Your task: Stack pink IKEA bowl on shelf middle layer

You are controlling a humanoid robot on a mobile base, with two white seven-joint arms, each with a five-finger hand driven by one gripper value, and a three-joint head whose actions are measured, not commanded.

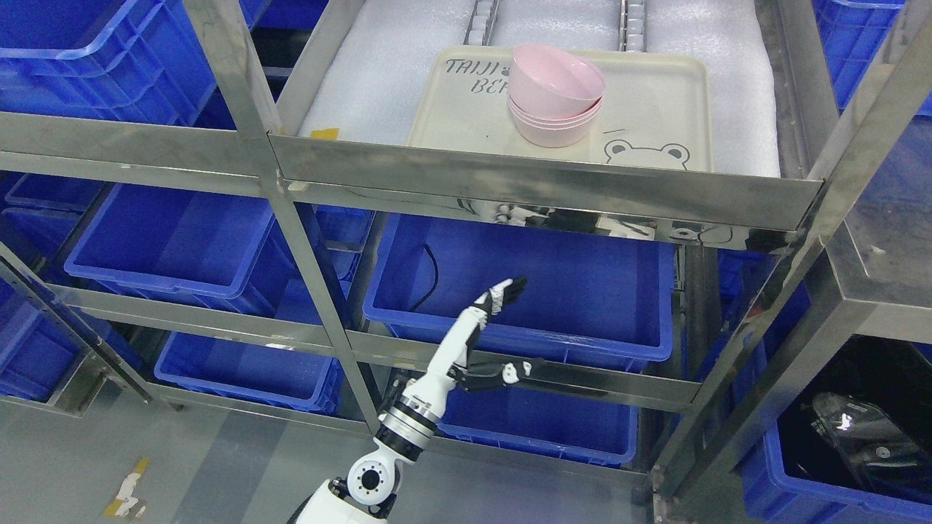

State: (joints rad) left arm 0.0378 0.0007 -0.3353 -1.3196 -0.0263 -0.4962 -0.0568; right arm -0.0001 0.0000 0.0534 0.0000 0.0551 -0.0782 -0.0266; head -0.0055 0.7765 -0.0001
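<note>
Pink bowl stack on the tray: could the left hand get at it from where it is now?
Probably not directly. The left hand hangs open below the shelf's steel front rail, while the pink bowl stack sits on the tray above it. It would have to rise over the rail first.

The left hand (pixel 486 342) is spread open with nothing in it, in front of the shelf frame. Just above its fingers (pixel 506 291) the steel front rail (pixel 539 191) of the shelf layer bars the straight way up. Beyond that rail, the cream tray (pixel 655 116) lies bare to the right of the pink bowl stack (pixel 555 94). To the left of the fingers a slanted upright post (pixel 291 211) blocks passage. Behind the fingers a blue bin (pixel 575 284) stands open.
</note>
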